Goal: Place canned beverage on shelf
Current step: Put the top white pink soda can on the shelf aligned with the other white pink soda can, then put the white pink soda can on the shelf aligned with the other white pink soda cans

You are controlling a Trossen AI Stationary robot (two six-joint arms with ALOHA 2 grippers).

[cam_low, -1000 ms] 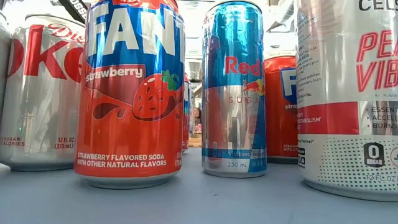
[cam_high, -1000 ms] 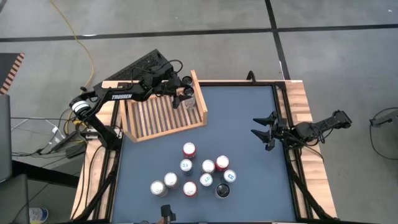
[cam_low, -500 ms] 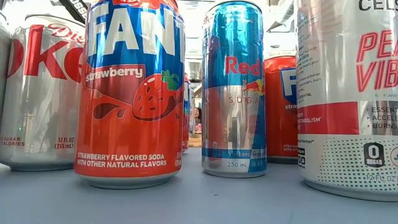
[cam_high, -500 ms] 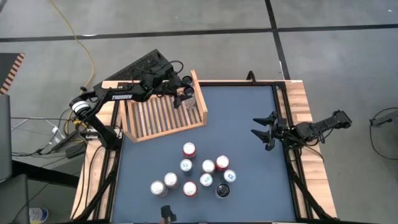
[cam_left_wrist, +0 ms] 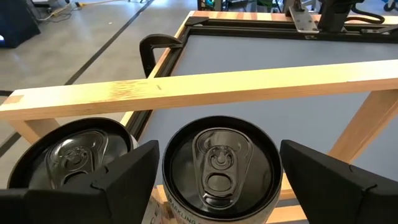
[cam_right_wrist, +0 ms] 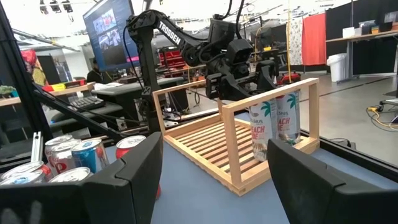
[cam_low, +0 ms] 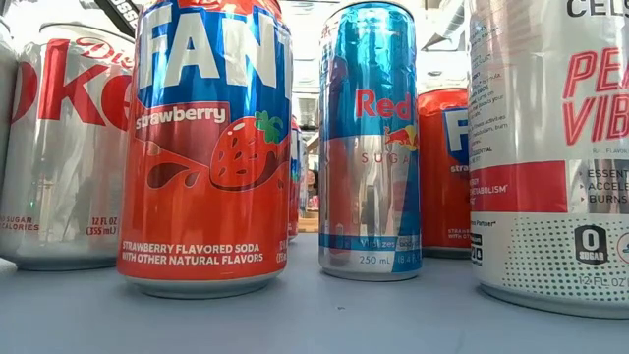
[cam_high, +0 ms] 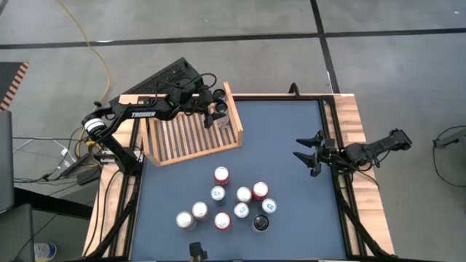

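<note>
Upper left of the high view: the left end effector (cam_high: 216, 110), fingers apart, straddles a white palm-print can (cam_left_wrist: 217, 165) standing in the light-wood slatted shelf (cam_high: 191, 135) corner beside another. The right end effector (cam_high: 306, 154) waits spread at the blue worktop (cam_high: 291, 182) right edge.

Yellow cable (cam_high: 93, 45) on grey floor (cam_high: 378, 18), black keyboard (cam_high: 169, 75)

Between my two dark fingers (cam_left_wrist: 124, 177), spread apart, stood a can (cam_left_wrist: 219, 163) seen from above, with a gap on each side. A second can (cam_left_wrist: 71, 155) stood just beside it. A light-wood rail (cam_left_wrist: 199, 90) crossed behind both.
</note>
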